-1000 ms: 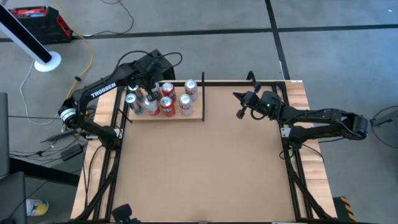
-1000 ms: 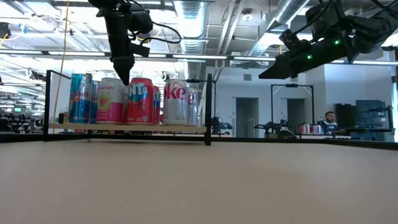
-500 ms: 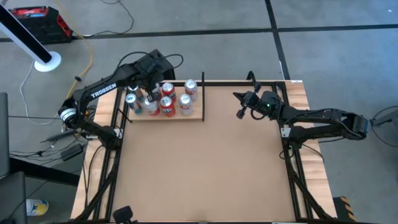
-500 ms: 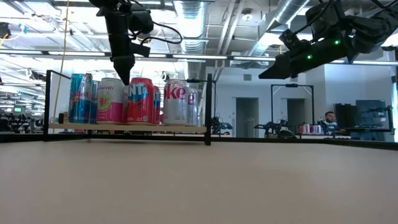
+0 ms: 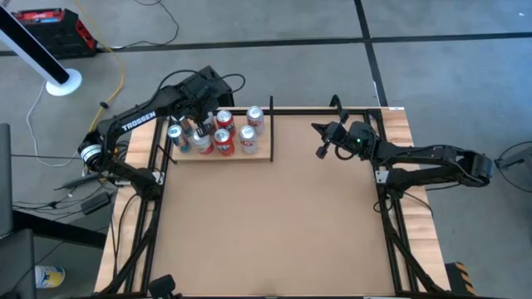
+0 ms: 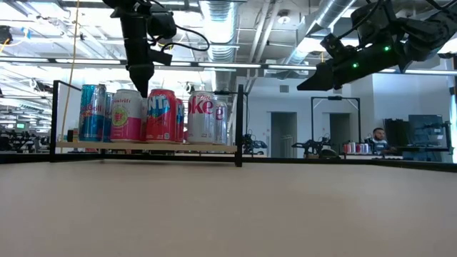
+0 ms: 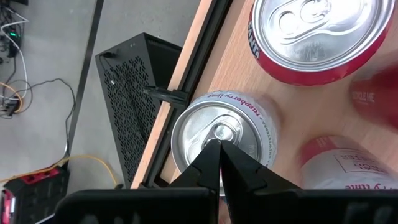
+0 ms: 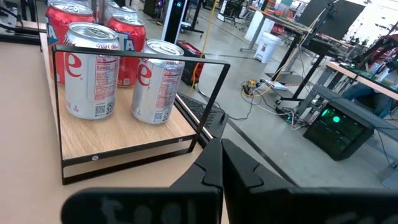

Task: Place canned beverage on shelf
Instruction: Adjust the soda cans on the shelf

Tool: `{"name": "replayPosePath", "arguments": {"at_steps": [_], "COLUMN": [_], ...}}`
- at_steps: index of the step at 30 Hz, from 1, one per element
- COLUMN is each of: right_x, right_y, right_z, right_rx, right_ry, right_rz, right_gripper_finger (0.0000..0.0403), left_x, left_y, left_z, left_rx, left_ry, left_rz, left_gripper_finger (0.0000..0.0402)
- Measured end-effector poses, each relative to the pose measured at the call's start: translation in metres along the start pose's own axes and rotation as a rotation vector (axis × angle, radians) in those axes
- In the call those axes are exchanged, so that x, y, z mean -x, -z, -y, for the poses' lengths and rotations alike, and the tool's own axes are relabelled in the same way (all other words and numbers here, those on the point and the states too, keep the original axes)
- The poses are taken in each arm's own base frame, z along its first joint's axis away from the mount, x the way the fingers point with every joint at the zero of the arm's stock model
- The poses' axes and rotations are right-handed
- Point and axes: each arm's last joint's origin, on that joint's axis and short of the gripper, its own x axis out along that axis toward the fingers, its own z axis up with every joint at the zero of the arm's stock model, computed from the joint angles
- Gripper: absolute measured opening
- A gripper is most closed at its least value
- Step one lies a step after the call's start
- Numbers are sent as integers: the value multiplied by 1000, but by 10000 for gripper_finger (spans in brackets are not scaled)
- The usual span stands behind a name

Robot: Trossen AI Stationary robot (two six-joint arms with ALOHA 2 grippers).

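your left gripper hangs closed and empty directly over the upright silver can second from the shelf's 9 o'clock end. your right gripper, also closed and empty, waits well off at the shelf's 3 o'clock.

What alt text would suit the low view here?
Several cans stand in a row on the shelf at the table's far left. The left gripper hangs just above them, jaws shut and empty; the right gripper waits high at the right.
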Motion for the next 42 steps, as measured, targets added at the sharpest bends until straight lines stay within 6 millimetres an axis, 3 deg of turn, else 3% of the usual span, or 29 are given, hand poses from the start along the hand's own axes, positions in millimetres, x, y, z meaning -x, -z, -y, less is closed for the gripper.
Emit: {"name": "replayPosePath", "arguments": {"at_steps": [8, 17, 27, 34, 42], "right_x": [0, 0, 0, 0, 0], "right_y": [0, 0, 0, 0, 0], "right_z": [0, 0, 0, 0, 0], "right_rx": [0, 0, 0, 0, 0], "right_ry": [0, 0, 0, 0, 0], "right_rz": [0, 0, 0, 0, 0], "right_gripper_finger": [21, 21, 21, 21, 21], "left_x": [3, 24, 40, 48, 48], "left_y": [-5, -21, -35, -31, -27], "left_z": [-3, -7, 28, 50, 52], "left_rx": [15, 52, -52, -146, -154], "left_ry": [-6, 20, 349, 397, 333], "left_rz": [46, 175, 331, 273, 208], "left_gripper_finger": [0, 0, 0, 0, 0]}}
